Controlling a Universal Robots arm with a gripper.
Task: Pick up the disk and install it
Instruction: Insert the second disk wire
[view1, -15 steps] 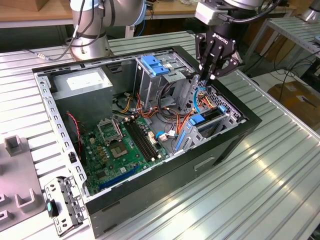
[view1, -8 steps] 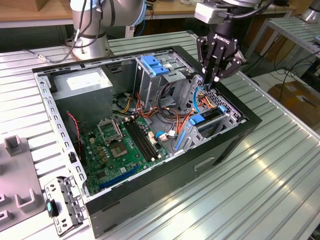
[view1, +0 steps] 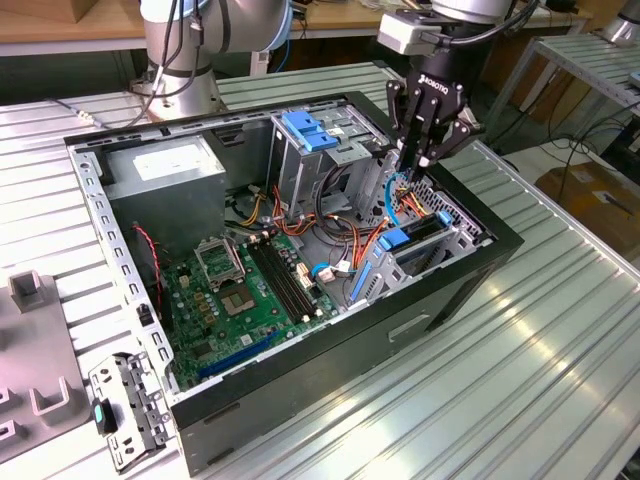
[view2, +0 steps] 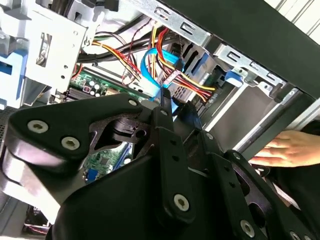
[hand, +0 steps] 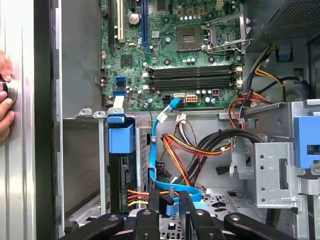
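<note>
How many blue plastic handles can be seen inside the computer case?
2. One blue handle tops the tall grey cage; the other blue handle is on the lower bay. More may be hidden.

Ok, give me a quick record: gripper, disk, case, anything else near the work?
gripper: at about the height of the case's rim, at the blue cable beside the bay
disk: dark slab upright in the bay under a blue tab; probably the disk, label not visible
case: open, lying on its side on the table
hand: a person's hand is beyond the case's outer wall
grasp: cannot tell
</note>
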